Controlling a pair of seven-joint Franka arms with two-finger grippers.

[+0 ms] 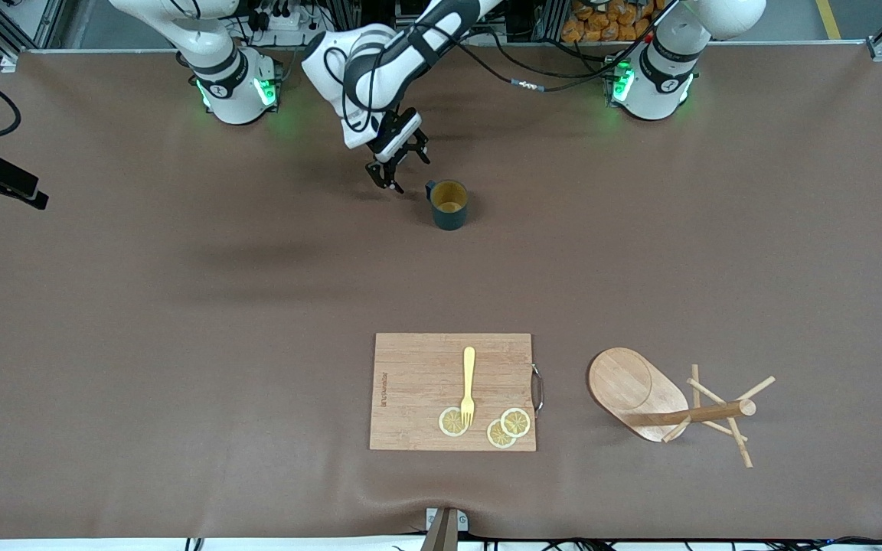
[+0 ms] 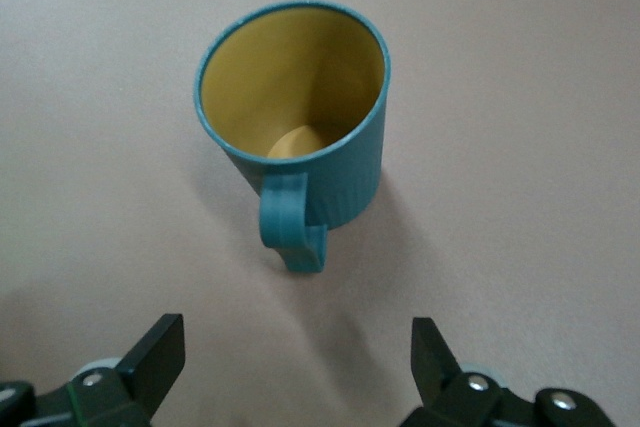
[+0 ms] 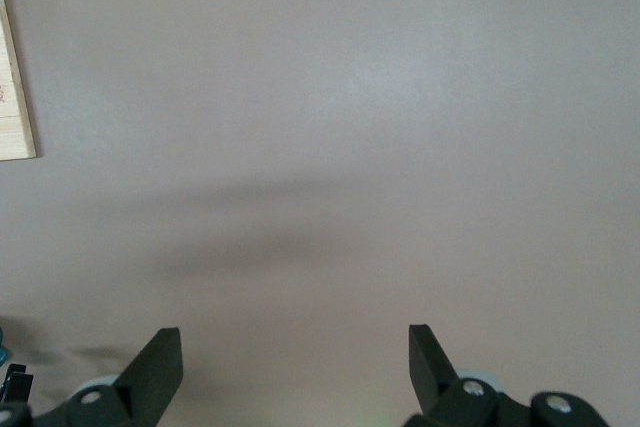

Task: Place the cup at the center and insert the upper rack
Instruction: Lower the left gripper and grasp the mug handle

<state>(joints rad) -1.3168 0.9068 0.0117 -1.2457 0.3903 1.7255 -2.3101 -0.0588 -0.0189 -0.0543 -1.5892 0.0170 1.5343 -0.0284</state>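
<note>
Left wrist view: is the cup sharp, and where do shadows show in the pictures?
Left wrist view: the cup is fairly sharp and casts a soft shadow on the table. Right wrist view: a faint blurred shadow band crosses the bare surface. Front view: soft arm shadows, no glare.

My fingers (image 2: 150, 362) look like matt black plastic. The cup (image 2: 300, 127) before me seems smooth plastic, its teal outside ribbed, its yellow inside matt. The table (image 1: 181, 306) wears a matt brown cover. The cutting board (image 1: 418, 383) and the upper rack (image 1: 628, 386) are pale, smooth wood.
</note>
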